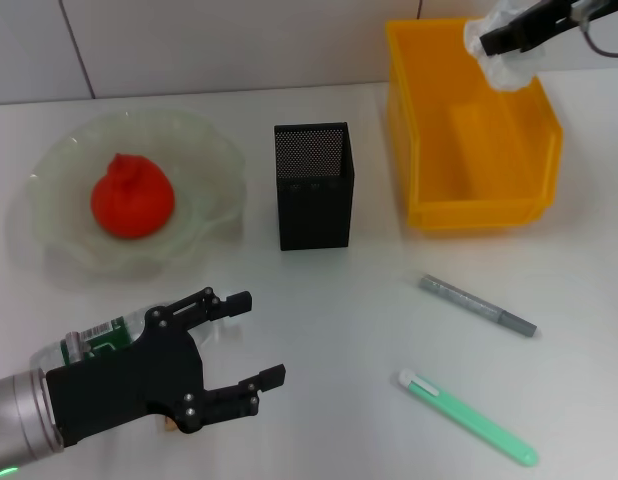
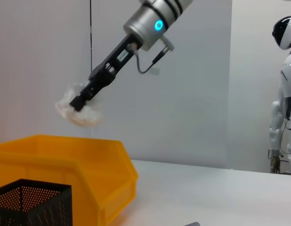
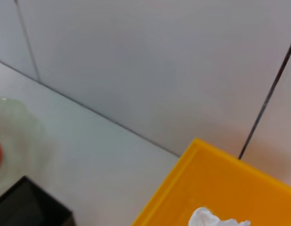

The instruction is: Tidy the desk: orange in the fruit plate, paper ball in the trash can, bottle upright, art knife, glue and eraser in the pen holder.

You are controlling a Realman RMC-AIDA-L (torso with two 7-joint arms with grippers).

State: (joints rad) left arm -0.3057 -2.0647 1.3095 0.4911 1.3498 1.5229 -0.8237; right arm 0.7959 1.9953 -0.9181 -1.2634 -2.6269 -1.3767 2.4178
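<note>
Fingers (image 1: 493, 42) of the right gripper (image 1: 489, 44) are clamped on the paper ball (image 1: 509, 50), holding it in the air above the far right corner of the yellow bin (image 1: 444, 210); the left wrist view shows the wad (image 2: 78, 109) hanging clear of the bin's rim (image 2: 65, 148), not touching it. Near the front left of the tabletop (image 1: 339, 330), the left gripper (image 1: 251, 340) has its fingers (image 1: 229, 303) spread wide with nothing between them, and it hovers over the bottle (image 1: 104, 338), which lies on its side with only the green label and part of the clear body showing past the black hand. A small tan bit (perhaps the eraser, too hidden to tell) peeks out under the gripper at the front edge. The orange (image 1: 131, 196) sits in the middle of the pale-green plate (image 1: 204, 160) at the far left. The black mesh holder (image 1: 313, 186) stands upright between plate and bin, well apart from both. A grey pen-like stick (image 1: 477, 305) and a mint-green one (image 1: 467, 417) lie flat on the right, in front of the bin, near each other but not touching.
</note>
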